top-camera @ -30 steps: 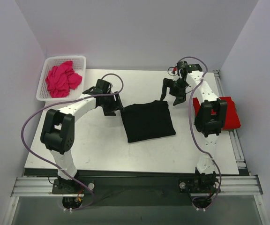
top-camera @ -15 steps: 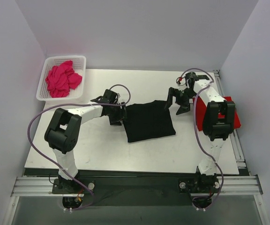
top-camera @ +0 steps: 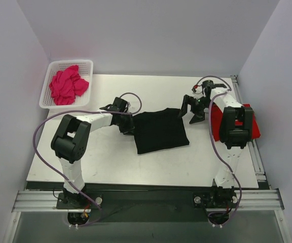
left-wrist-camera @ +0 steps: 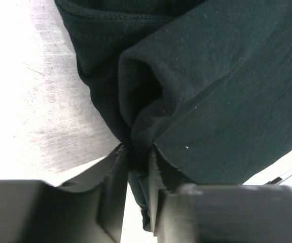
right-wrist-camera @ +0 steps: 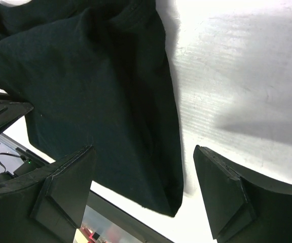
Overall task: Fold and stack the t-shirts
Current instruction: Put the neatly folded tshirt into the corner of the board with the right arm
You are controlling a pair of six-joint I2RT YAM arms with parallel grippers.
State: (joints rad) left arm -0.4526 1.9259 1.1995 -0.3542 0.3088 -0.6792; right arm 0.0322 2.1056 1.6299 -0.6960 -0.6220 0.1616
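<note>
The black t-shirt lies partly folded in the middle of the table. My left gripper is at its left edge, and in the left wrist view its jaws are shut on a bunched fold of the black t-shirt. My right gripper hovers open at the shirt's far right corner; in the right wrist view it straddles the black t-shirt's edge without touching it. The red t-shirt lies at the right table edge, partly behind the right arm. The magenta-pink t-shirt is crumpled in the basket.
A white mesh basket stands at the table's back left corner. White walls close in the table on the left, back and right. A metal rail runs along the near edge by the arm bases.
My left gripper came down to the black shirt's left edge and closed on the cloth. The right gripper came down and forward to the shirt's far right corner, still open.
</note>
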